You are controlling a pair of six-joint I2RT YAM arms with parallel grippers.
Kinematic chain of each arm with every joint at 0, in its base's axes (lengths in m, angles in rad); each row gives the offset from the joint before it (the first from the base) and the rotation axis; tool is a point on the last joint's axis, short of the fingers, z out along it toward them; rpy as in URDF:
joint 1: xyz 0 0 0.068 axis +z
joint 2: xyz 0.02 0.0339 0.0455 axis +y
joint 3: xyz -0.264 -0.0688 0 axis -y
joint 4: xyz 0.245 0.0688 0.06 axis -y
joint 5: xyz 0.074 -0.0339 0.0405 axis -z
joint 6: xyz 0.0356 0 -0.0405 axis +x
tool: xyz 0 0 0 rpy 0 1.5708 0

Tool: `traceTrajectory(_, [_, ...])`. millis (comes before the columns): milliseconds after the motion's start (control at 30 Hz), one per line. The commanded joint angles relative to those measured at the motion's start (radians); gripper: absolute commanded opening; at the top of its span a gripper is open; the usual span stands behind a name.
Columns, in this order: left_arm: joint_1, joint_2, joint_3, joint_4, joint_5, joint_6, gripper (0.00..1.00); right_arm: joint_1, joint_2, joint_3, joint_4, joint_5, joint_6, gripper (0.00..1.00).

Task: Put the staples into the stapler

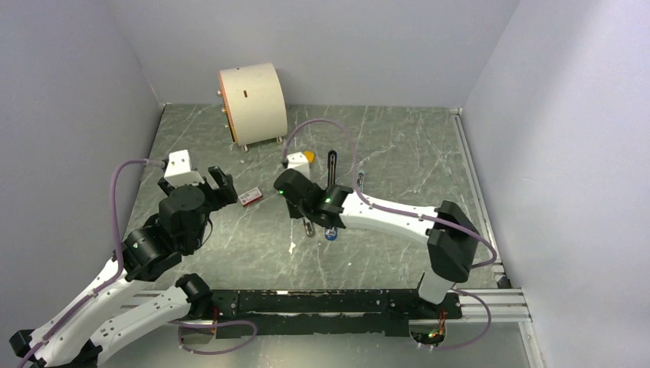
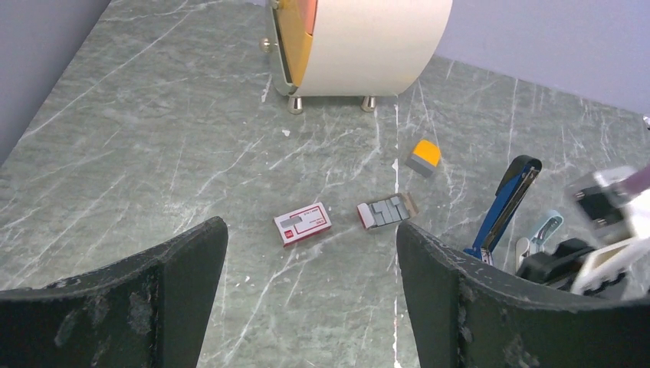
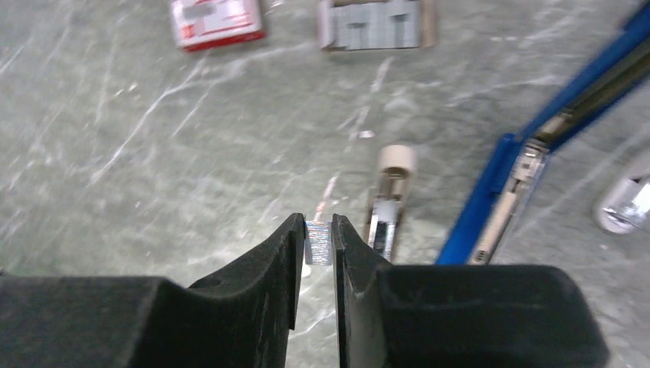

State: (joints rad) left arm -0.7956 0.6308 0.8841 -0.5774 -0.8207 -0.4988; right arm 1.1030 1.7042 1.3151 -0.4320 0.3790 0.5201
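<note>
My right gripper (image 3: 318, 230) is shut on the staples (image 3: 318, 245), a small silvery ribbed strip held above the table. The blue stapler (image 3: 536, 153) lies hinged open just to its right. It also shows in the left wrist view (image 2: 506, 201) and from above (image 1: 331, 170). In the top view my right gripper (image 1: 300, 205) hangs over the table's middle, left of the stapler. My left gripper (image 2: 310, 261) is open and empty above bare table, near the red-and-white box (image 2: 303, 224). From above it (image 1: 195, 182) is left of that box (image 1: 249, 197).
An open tray of grey staple strips (image 2: 387, 211) lies beside the red box. An orange-and-grey block (image 2: 424, 157) sits behind it. A beige-grey block with a metal piece (image 3: 397, 161) lies left of the stapler. A large cream drum (image 1: 253, 100) stands at the back.
</note>
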Motion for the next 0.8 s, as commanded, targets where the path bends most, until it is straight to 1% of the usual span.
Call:
traceTrajectory(0, [0.006, -0.016, -0.013, -0.002, -0.035, -0.014, 0.86, -0.078, -0.068, -0.089, 0.038, 0.125, 0.068, 0.24])
traceTrajectory(167, [0.006, -0.015, -0.013, -0.002, -0.042, -0.017, 0.86, -0.187, -0.134, -0.185, 0.055, 0.138, 0.105, 0.24])
traceTrajectory(300, [0.006, -0.014, -0.017, 0.006, -0.039, -0.014, 0.86, -0.239, -0.168, -0.258, 0.086, 0.134, 0.129, 0.24])
traceTrajectory(533, [0.006, -0.005, -0.02, 0.01, -0.042, -0.013, 0.86, -0.258, -0.156, -0.304, 0.121, 0.15, 0.142, 0.24])
traceTrajectory(767, [0.006, -0.04, -0.04, 0.04, -0.04, -0.01, 0.85, -0.26, -0.15, -0.338, 0.167, 0.138, 0.154, 0.23])
